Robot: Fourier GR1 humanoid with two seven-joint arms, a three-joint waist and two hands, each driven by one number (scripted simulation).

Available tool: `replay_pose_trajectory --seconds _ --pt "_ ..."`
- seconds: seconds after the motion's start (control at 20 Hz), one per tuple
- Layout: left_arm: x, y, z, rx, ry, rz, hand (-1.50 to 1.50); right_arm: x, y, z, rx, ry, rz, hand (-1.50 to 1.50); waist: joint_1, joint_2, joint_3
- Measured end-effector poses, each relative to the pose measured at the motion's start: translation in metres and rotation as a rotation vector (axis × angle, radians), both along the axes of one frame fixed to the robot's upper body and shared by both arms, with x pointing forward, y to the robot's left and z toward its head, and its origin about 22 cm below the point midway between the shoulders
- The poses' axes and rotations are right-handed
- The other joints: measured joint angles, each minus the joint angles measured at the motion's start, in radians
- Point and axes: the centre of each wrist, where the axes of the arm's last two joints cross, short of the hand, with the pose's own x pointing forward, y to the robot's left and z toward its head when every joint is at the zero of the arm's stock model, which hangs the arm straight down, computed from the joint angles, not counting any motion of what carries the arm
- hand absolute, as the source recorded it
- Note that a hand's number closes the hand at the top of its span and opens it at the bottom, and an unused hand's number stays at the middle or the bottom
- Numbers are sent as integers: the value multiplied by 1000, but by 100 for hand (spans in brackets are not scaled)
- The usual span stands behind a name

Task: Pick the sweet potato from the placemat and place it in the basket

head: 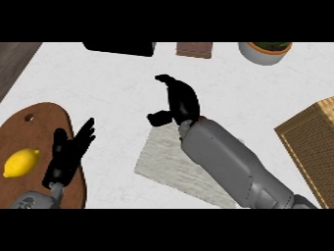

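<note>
Sweet potato is not showing, so its long axis and heading cannot be told. Right hand (177, 100) is curling its fingers above the placemat's (171, 164) far edge; contents hidden. Left hand (69, 149) is resting released over the wooden cutting board (32, 127), beside a lemon (20, 162). Wicker basket (321, 142) is sitting at right on the white counter (111, 83).

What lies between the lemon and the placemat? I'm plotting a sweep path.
In the head view, the open left hand over the wooden board, then bare counter, separates lemon from placemat.
</note>
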Motion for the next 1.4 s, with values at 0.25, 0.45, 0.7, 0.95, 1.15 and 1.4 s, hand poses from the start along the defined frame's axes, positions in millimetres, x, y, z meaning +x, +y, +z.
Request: replay_pose_trajectory --seconds 0.25,0.45,0.7,0.95,1.15,1.4 --pt "-4 8 -3 -2 21 19 0 25 21 32 -389 26 -68 -150 -19 -15 -3" --pt "-8 10 -3 -3 22 19 0 39 46 86 -624 87 -98 -150 -25 -19 -1" --pt "-12 11 -4 -14 24 29 0 45 71 159 -766 198 -68 -150 -36 -17 1" --pt "-13 14 -3 -14 22 34 0 54 72 195 -795 363 -1 -150 -41 -13 1" --pt "-15 16 -2 -15 19 39 0 60 70 210 -803 453 32 -150 -44 -11 1" --pt "-17 18 -4 -15 18 44 0 63 69 224 -819 512 69 -150 -49 -10 2"
